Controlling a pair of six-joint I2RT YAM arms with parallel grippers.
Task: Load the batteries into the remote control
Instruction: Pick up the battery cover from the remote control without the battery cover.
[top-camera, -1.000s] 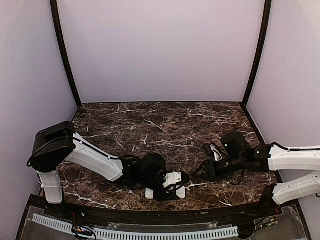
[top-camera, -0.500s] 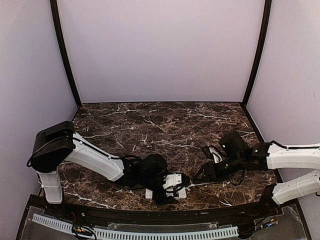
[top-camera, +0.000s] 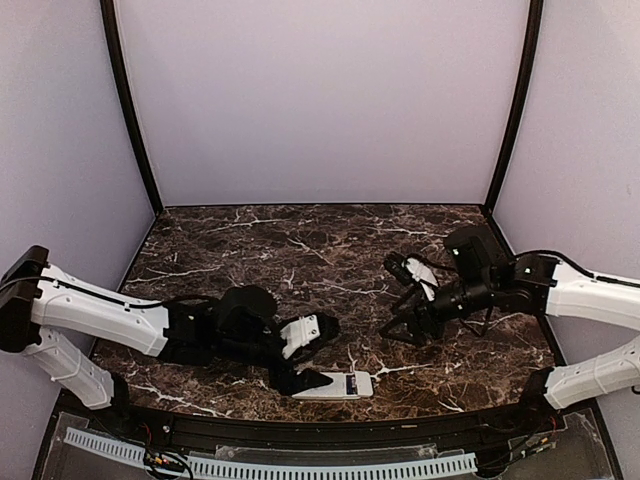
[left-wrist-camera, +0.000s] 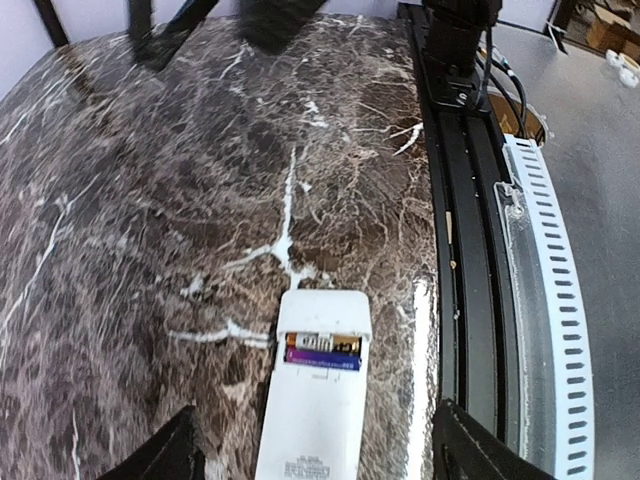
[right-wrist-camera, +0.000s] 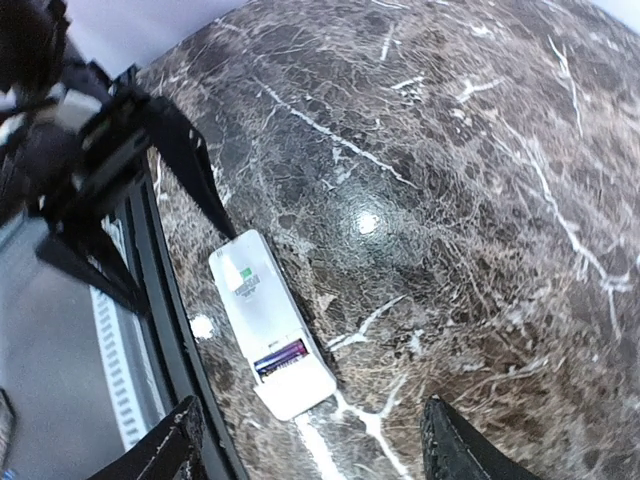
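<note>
Seemingly loaded, the remote control (top-camera: 335, 385) lies face down near the table's (top-camera: 300, 250) front edge with both batteries (left-wrist-camera: 322, 351) in its uncovered bay (a stray nudge could spill them or slide it off). The left gripper (top-camera: 333, 352) gapes wide and empty well above one end. The right gripper (top-camera: 386, 300), equally spread, holds nothing.

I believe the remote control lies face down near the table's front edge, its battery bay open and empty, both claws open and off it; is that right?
The bay is not empty: the left wrist view shows the batteries seated in it. Otherwise yes: the remote control lies face down by the front edge, left claw and right claw open, off it.
</note>
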